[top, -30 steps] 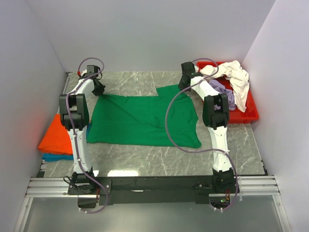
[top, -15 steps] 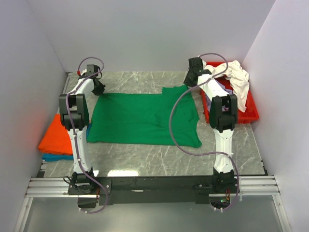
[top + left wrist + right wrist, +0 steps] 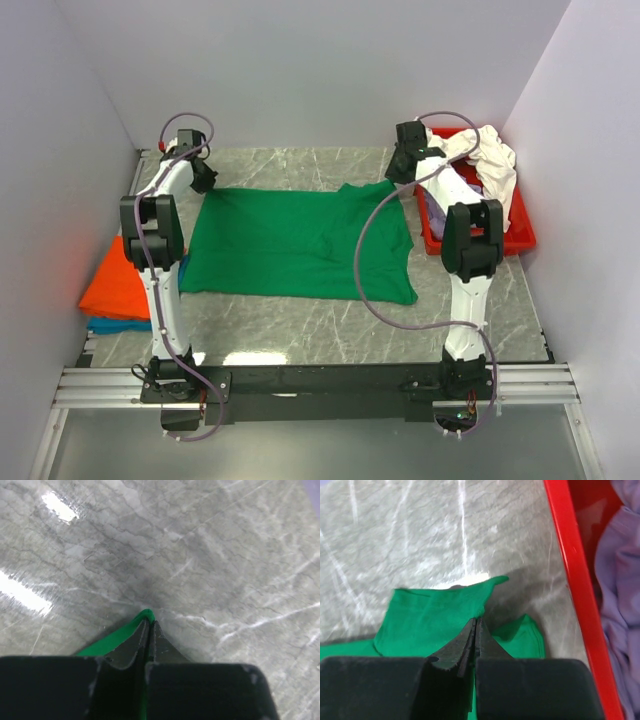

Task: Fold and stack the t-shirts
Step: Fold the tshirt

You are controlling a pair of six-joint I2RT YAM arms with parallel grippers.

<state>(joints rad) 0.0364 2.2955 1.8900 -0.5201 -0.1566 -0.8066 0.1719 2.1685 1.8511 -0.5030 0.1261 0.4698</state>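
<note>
Far left, table edge: orange folded cloth t-shirt (image 3: 115, 283) stacked on teal cloth t-shirt (image 3: 108, 325). Left gripper (image 3: 205, 183): jaws closed, pinching far-left corner of bright green cloth t-shirt (image 3: 290, 245), which lies spread on the grey marble-patterned table (image 3: 300, 168). Right gripper (image 3: 397, 172): jaws closed on the shirt's far-right corner, just beside the red plastic tray (image 3: 500, 243). Tray holds cream-white cloth t-shirt (image 3: 492, 155) and lavender cloth t-shirt (image 3: 620, 590).

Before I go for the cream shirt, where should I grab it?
Probably pinch the raised bunch of the cream shirt at the tray's far end, coming straight down from above. It lies as a crumpled heap spilling over the rim, and no flat edge or corner shows.
</note>
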